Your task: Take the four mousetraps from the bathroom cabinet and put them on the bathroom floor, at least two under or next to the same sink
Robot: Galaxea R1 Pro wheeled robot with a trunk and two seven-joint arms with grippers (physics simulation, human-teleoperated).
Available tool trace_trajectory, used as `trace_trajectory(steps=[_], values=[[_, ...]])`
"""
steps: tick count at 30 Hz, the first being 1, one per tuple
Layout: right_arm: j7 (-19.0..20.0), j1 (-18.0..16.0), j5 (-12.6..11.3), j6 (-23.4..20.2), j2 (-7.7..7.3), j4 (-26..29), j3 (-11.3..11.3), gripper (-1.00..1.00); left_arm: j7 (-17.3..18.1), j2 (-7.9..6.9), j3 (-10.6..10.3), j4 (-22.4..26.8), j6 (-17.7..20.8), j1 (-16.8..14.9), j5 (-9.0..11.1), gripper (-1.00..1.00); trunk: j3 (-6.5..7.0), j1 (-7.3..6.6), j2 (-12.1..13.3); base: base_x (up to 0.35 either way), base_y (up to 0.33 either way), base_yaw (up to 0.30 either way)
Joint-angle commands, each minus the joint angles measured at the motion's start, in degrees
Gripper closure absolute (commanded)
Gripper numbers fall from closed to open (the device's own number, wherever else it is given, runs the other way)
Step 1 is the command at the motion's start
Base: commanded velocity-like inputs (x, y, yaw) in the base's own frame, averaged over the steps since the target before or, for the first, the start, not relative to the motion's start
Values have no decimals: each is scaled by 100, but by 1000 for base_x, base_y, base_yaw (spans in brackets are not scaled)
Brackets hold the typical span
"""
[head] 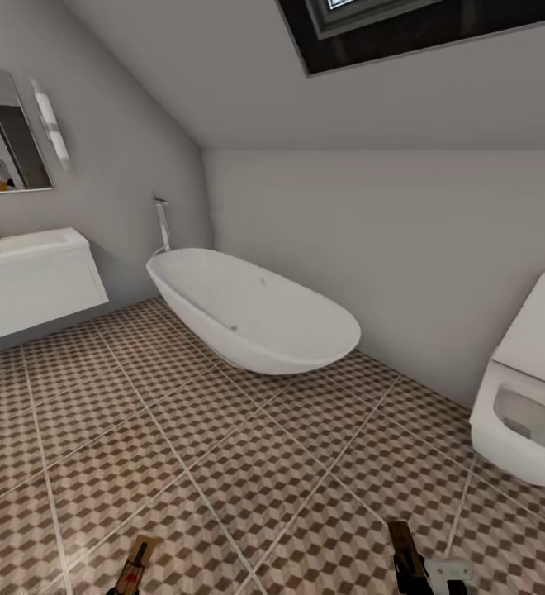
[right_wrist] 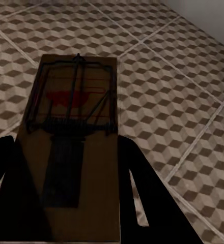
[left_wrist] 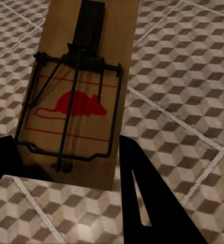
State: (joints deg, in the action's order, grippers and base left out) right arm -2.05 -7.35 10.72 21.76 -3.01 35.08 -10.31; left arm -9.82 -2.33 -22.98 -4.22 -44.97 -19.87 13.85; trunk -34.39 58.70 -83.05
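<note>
Two mousetraps carried over bathroom floor (head: 248,463) | left gripper (left_wrist: 66,178) pinching mousetrap (left_wrist: 81,96) | right gripper (right_wrist: 66,193) pinching second mousetrap (right_wrist: 74,127) | sink (head: 29,273) at 10 o'clock

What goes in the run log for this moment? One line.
left claw: holds mousetrap | right claw: holds second mousetrap | sink: ahead-left
</note>
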Motion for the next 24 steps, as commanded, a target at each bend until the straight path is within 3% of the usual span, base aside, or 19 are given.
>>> trace_trajectory(steps=[1,24], values=[[-15,-2,44,18,2,-1,-15,100,-38,4,-48,-18,-20,-8,12,100,-5,2,-3,242,114,288],[-15,-1,44,21,2,-2,-15,100,-38,4,-48,-18,-18,-8,12,100,-5,2,-3,242,94,288]])
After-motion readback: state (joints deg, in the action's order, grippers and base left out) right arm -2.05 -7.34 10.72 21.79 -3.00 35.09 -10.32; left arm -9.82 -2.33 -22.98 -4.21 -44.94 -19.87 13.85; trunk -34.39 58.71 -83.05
